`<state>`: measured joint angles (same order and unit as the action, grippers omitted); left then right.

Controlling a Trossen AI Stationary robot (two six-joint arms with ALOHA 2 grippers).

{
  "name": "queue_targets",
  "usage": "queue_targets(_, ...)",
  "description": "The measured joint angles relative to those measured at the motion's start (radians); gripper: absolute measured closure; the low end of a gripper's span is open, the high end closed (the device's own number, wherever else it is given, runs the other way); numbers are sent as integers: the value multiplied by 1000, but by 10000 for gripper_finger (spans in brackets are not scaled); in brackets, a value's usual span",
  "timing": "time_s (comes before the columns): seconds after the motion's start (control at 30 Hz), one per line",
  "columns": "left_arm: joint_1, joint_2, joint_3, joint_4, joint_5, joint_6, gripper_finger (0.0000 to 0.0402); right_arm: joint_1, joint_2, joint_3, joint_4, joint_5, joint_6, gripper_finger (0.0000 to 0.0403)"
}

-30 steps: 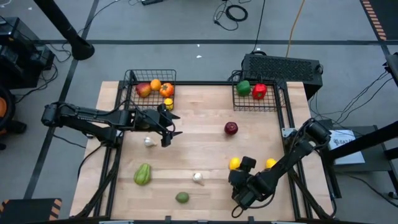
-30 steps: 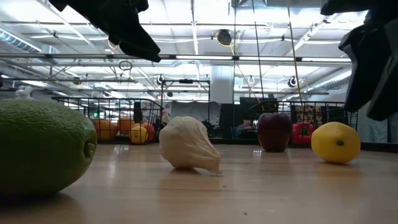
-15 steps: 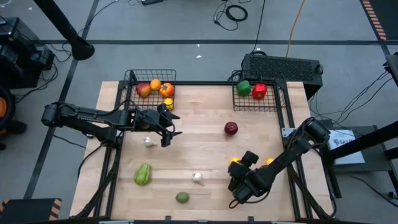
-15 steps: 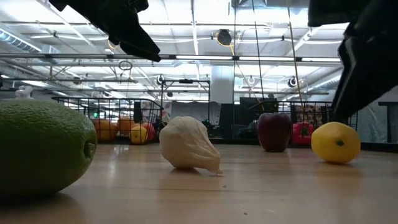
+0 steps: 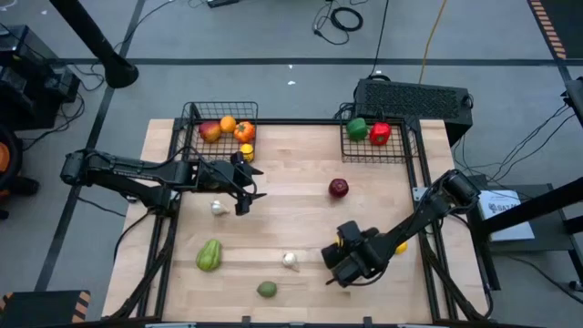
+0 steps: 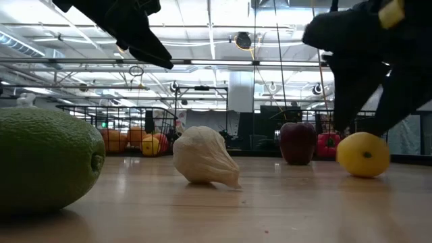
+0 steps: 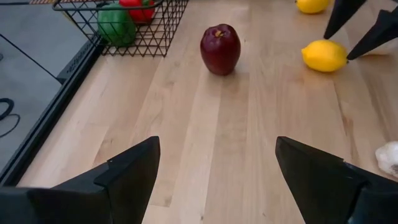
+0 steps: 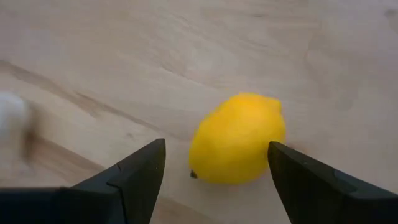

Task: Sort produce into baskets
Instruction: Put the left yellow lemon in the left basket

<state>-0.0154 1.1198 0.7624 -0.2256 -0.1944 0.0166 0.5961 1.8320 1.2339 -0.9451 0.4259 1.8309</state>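
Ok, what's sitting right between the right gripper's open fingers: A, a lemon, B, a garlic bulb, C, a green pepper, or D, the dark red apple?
A: the right wrist view shows the right gripper open over a yellow lemon lying on the table.

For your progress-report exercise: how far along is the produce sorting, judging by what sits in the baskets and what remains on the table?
Done: the left basket holds four fruits, the right basket a green and a red pepper. In hand: the open right gripper hovers at a lemon, not yet gripped; the open left gripper waits mid-table. Left: a red apple, two garlic bulbs, a green vegetable, a lime and another yellow fruit.
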Motion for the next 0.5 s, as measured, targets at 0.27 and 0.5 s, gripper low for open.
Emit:
queue_targets(0.27, 0, 0, 0, -2, 0, 19, 75, -12, 0, 0, -2, 40, 170, 128)
queue_targets(0.5, 0, 0, 0, -3, 0, 25, 75, -41, 17, 0, 26, 63, 198, 128)
